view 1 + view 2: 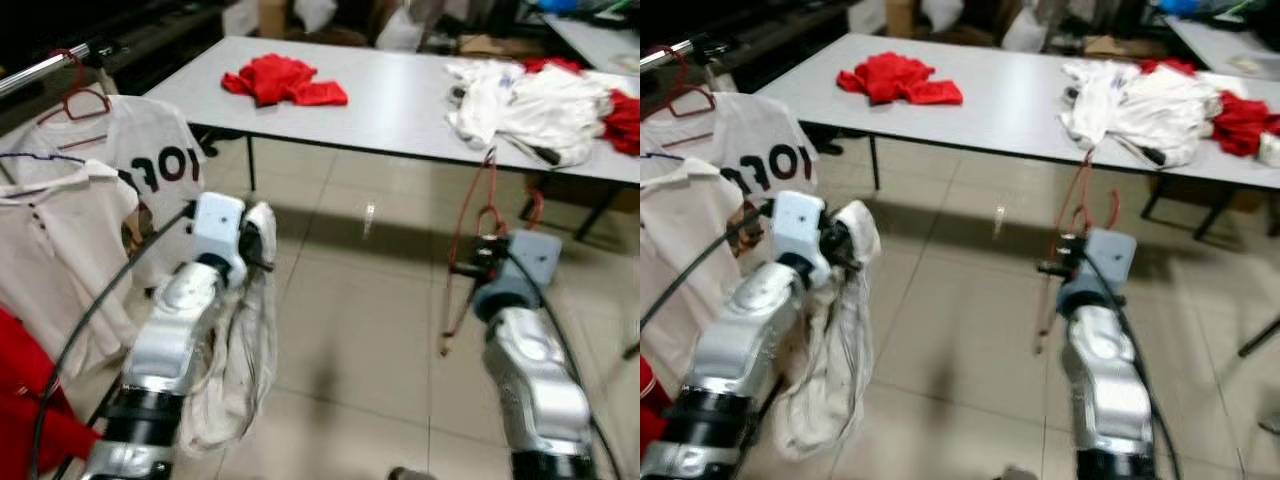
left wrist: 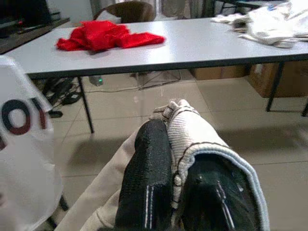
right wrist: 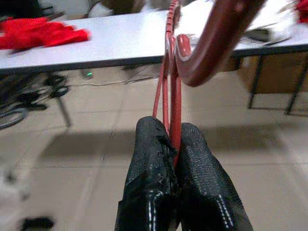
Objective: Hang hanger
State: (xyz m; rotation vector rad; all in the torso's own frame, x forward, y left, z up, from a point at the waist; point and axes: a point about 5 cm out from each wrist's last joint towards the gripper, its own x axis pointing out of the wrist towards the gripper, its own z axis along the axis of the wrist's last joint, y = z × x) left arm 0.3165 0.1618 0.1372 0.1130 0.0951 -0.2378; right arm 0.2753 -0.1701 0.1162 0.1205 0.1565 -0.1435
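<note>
Two grippers are loaded as you look down toward the long grey table (image 1: 400,95): your right gripper (image 3: 174,139) is clamped tight on the wire of a thin red plastic hanger (image 1: 468,270), and your left gripper (image 2: 175,159) is pinched shut on a fold of cream-white cloth garment (image 1: 240,370) that hangs limp below it. The hanger sits short of the table's near edge, over bare tiled floor (image 1: 340,330), well apart from the garment. Its long axis runs nearly upright with a slight lean, one end trailing down toward the floor and the upper part rising past the gripper toward the table; the right wrist view shows its thick curved hook (image 3: 211,45) just above the fingers. You appear to be in the carrying and dressing stage, with the held garment not hung yet. Off the table's left end, a silver metal rail (image 1: 50,65) already carries a white printed T-shirt (image 1: 150,150) on another red hanger. Your next move likely calls for bringing hanger and garment together, then turning the hook toward that rail.
</note>
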